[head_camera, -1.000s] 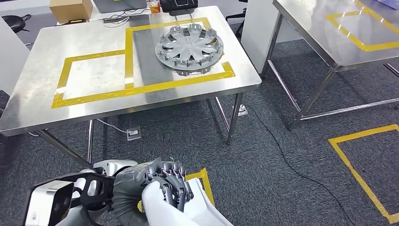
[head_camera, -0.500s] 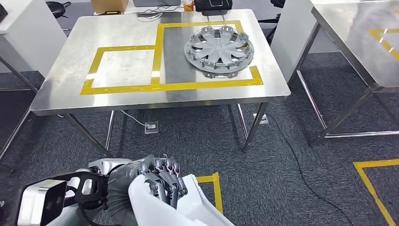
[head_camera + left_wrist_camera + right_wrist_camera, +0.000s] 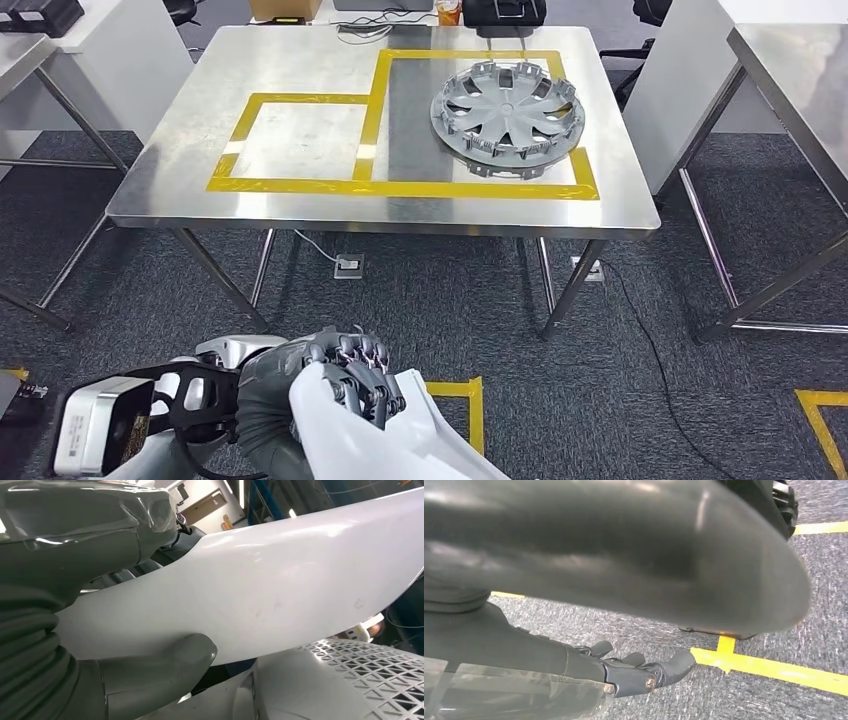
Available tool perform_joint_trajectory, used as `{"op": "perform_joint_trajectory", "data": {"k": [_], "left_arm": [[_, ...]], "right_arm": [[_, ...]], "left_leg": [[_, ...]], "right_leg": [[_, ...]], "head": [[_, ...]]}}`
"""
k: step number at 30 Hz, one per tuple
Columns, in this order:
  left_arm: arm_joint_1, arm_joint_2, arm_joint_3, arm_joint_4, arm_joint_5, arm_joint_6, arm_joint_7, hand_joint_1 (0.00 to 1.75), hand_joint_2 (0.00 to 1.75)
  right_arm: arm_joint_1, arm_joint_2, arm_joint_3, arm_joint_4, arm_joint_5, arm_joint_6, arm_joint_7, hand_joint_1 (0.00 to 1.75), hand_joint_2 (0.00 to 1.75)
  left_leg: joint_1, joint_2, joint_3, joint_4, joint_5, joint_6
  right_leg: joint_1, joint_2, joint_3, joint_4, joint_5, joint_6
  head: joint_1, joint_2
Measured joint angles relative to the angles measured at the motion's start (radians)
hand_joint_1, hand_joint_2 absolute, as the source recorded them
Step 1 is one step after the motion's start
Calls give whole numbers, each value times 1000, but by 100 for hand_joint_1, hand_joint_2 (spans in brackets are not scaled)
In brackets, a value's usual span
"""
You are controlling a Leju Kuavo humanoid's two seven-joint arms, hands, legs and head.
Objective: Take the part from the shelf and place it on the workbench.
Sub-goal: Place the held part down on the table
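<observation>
Part (image 3: pixel 400 440) gripped in left hand (image 3: pixel 345 375), fingers wrapped over.

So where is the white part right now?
Head view, bottom centre: the white part is gripped by the left robot hand above the carpet, short of the workbench.

Even, bright overhead lighting; the steel workbench (image 3: pixel 300 200) shows broad soft glare and casts a faint shadow on the carpet. The white part (image 3: pixel 280 580), close to the left wrist lens, carries highlights. The right wrist view is dim, its foreground blurred.
</observation>
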Motion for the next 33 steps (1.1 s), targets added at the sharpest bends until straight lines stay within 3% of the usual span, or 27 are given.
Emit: {"op": "perform_joint_trajectory", "data": {"k": [2,5,6,7,8,10,12,14,17,20,22,23,25,26,28,31,33], "left_arm": [[-1,0,3,0,1,0,0,175,175],[0,1,6,0,2,0,0,175,175],[1,1,7,1,2,0,1,175,175],[1,2,7,1,2,0,1,175,175],[1,2,8,1,2,0,1,175,175],[0,1,9,2,2,1,1,175,175],[-2,1,9,1,2,1,2,175,175],[-4,2,11,0,2,1,2,175,175],[-4,1,14,-3,2,2,2,175,175],[-3,-2,15,-4,2,3,3,175,175],[0,-2,15,-4,1,4,4,175,175],[0,-2,14,-3,1,4,5,175,175],[0,-3,13,-3,1,5,6,175,175],[0,-4,13,-3,1,6,7,175,175],[-1,-5,13,-4,-1,8,8,175,175],[-1,-6,13,-4,-2,10,9,175,175],[-1,-6,16,-5,-1,10,9,175,175]], "right_arm": [[0,3,-3,-5,0,5,1,0,0],[1,8,-10,-22,3,17,1,0,0],[1,10,-11,-27,4,19,2,0,0],[1,12,-13,-33,5,21,2,0,0],[0,14,-14,-37,6,22,2,0,0],[0,21,-16,-45,7,22,2,0,0],[0,30,-19,-52,9,25,0,0,0],[1,35,-23,-61,12,29,-3,0,0],[1,39,-25,-70,14,35,-4,0,0],[1,38,-27,-76,14,37,-4,0,0],[2,37,-29,-79,15,37,-4,0,0],[3,37,-29,-80,15,38,-4,0,0],[2,36,-29,-82,15,38,-4,0,0],[1,36,-29,-83,16,38,-4,0,0],[-2,37,-30,-84,18,36,-4,0,0],[-3,39,-30,-85,23,34,-4,0,0],[-3,39,-31,-87,25,34,-5,0,0]], "left_leg": [[4,11,-20,47,-30,-10],[10,25,-116,238,-109,-22],[11,27,-142,282,-118,-22],[11,28,-151,290,-109,-20],[10,29,-139,257,-82,-15],[2,33,-74,119,-15,7],[-10,42,-28,21,13,30],[-18,45,-22,1,11,38],[-8,41,5,-34,28,41],[-6,38,16,-47,35,43],[-4,33,16,-46,34,41],[-3,31,16,-43,32,38],[1,27,15,-32,23,27],[1,26,13,-23,16,20],[-1,25,9,-12,6,7],[3,25,6,-2,-3,-4],[8,27,-23,62,-42,-15]], "right_leg": [[-3,0,6,-1,-2,-12],[2,-1,11,-1,-8,-21],[4,-2,13,-1,-9,-23],[6,-2,14,-1,-10,-25],[9,-2,17,-1,-12,-26],[14,-2,23,-2,-14,-28],[16,-3,24,-3,-16,-25],[15,-6,23,-7,-17,-16],[15,-8,11,22,-32,-8],[12,-3,-74,191,-101,-9],[6,-3,-116,259,-114,4],[2,-3,-108,234,-96,16],[-6,-3,-49,101,-38,40],[-8,-2,-20,42,-16,41],[-4,0,7,-8,-2,25],[-3,0,11,-8,-2,1],[-7,0,15,-10,-2,-8]], "head": [[-2,0],[-4,0],[-5,0],[-5,0],[-5,0],[-4,0],[-2,0],[-2,0],[-2,0],[1,0],[1,0],[1,0],[2,0],[3,0],[3,0],[3,0],[0,0]]}}
